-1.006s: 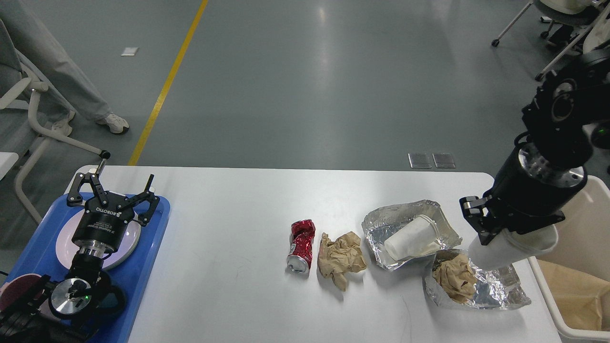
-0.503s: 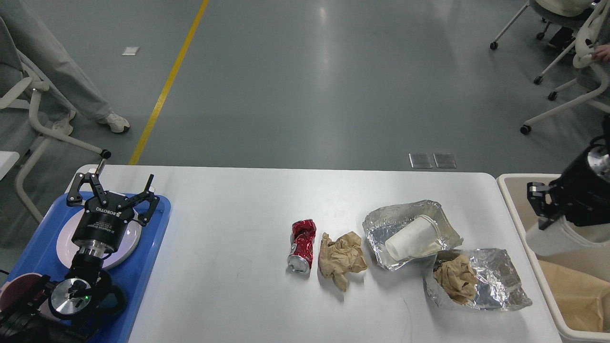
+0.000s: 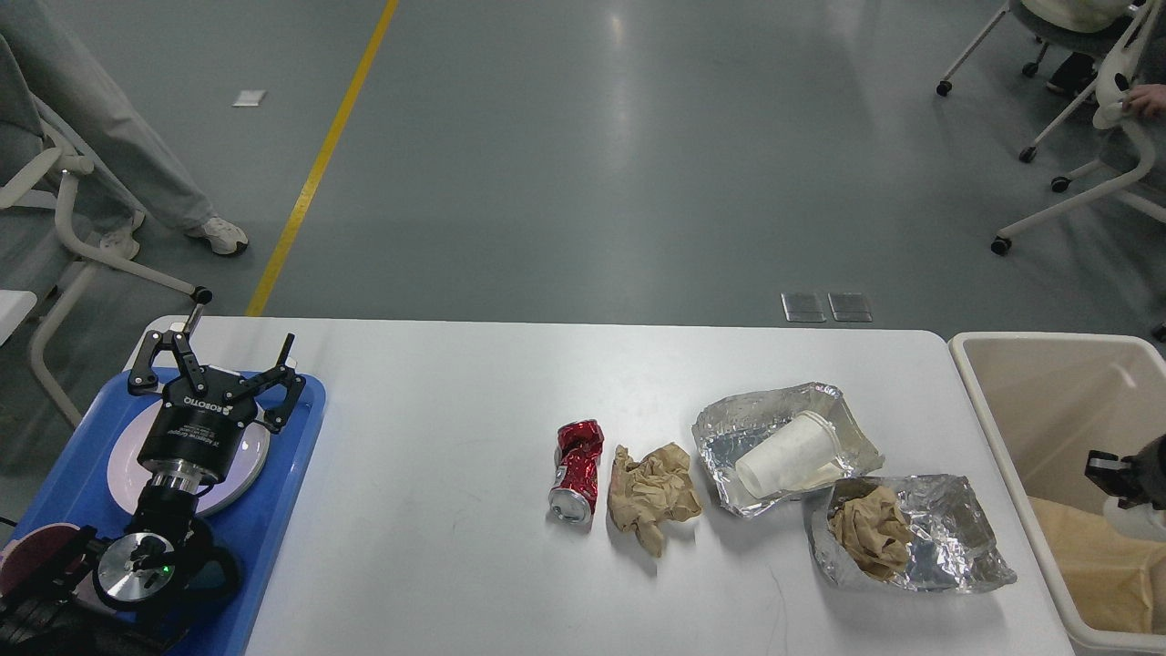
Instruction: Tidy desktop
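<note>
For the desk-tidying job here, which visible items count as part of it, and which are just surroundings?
Part of the job:
- desktop
- crushed red can
- crumpled brown paper
- white paper cup lying in a foil sheet
- second foil sheet holding a brown paper wad
- beige bin

Surroundings:
- blue tray with a plate
- office chairs
- yellow floor line

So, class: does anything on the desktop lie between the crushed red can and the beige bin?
Yes. Between the crushed red can and the beige bin lie a crumpled brown paper, a foil sheet holding a white cup, and a second foil sheet on the desktop.
</note>
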Tool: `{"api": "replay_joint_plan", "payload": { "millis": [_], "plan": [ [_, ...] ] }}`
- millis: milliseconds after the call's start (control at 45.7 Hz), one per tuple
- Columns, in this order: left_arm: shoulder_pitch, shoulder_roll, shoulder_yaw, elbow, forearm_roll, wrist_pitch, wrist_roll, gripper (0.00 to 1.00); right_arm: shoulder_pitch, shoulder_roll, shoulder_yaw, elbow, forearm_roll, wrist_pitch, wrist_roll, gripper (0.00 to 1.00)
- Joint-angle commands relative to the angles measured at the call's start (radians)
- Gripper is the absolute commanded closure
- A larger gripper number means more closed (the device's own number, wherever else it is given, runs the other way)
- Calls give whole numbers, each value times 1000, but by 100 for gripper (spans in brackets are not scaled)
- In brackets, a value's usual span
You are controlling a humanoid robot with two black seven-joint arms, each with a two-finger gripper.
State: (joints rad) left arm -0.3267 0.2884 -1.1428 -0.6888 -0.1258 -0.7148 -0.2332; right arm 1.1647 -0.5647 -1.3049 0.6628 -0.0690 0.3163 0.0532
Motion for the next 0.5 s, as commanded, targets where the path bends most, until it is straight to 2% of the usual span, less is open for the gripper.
{"api": "replay_joint_plan", "payload": {
  "millis": [0, 88, 241, 481],
  "plan": [
    [0, 0, 0, 0, 0, 0, 0, 4, -268, 19, 147, -216, 6, -109, -15, 100],
    [0, 0, 0, 0, 0, 0, 0, 4, -397, 60, 242, -350, 8, -143, -21, 100],
    [0, 0, 0, 0, 0, 0, 0, 4, -540, 127, 337, -514, 5, -189, -58, 100],
    [0, 0, 0, 0, 0, 0, 0, 4, -582, 151, 357, -548, 8, -267, -65, 100]
  ]
}}
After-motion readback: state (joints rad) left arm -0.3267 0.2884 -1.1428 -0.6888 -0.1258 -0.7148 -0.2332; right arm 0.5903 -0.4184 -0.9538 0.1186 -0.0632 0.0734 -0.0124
